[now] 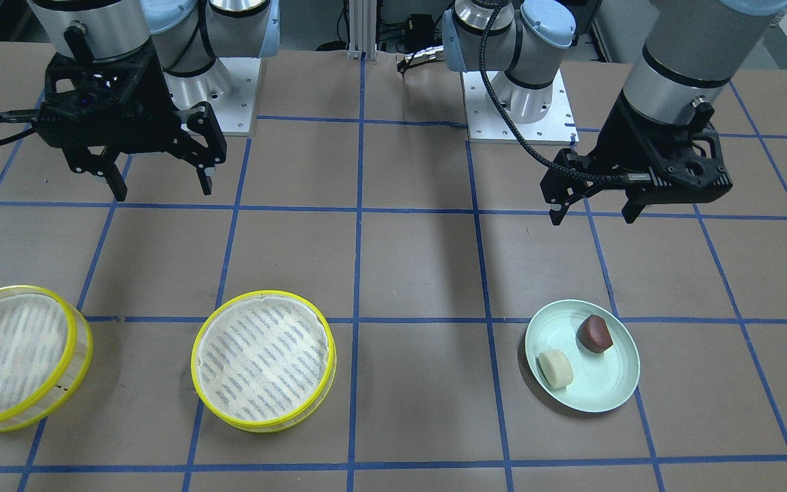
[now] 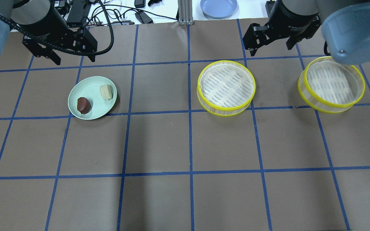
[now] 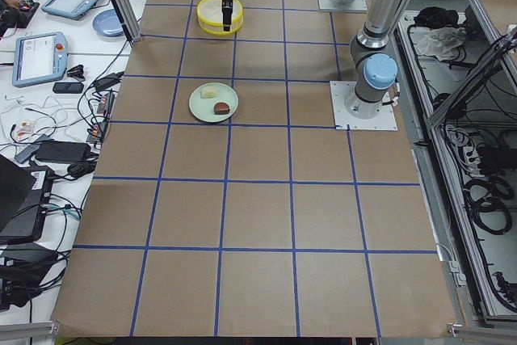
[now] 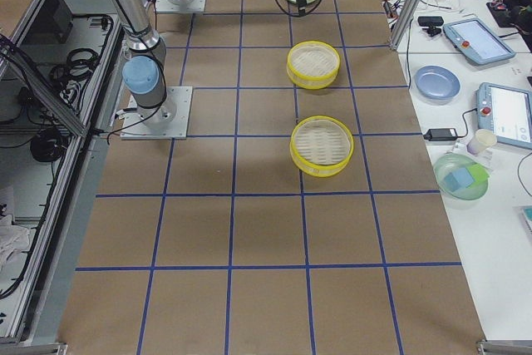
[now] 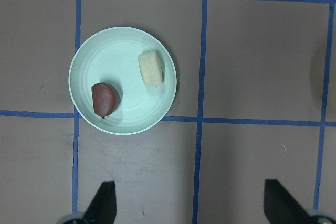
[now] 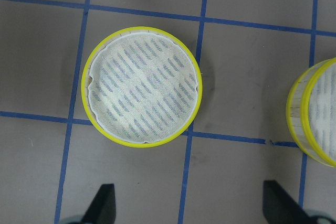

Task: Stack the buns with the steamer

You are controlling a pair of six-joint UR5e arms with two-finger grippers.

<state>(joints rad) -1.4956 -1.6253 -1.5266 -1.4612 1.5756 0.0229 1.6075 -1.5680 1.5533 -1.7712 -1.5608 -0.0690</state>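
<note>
While both arms hang above it, a brown surface (image 2: 185,144) ruled into squares by blue tape carries everything at the robot's station. The left arm comes in over the robot's left half and the right arm over its right half. The left claw (image 1: 593,217) is held clear of the surface near the plate, its two fingers spread wide and gripping nothing. The right claw (image 1: 163,191) hangs just as high over the other half, its fingers likewise parted around nothing.

Two round steamers with yellow rims stand on the robot's right side, well apart from each other. The inner steamer (image 2: 223,110) sits close to the middle of the surface. The outer steamer (image 2: 326,107) sits toward the robot's right edge, partly hidden by the right arm in the overhead view. Each shows a white liner printed with grey-blue dashes.

On the robot's left side, well apart from both steamers, rests a pale green plate (image 2: 90,88). Both buns lie on it. The reddish-brown bun (image 2: 83,105) and the cream-yellow bun (image 2: 106,92) sit near each other but not touching.
</note>
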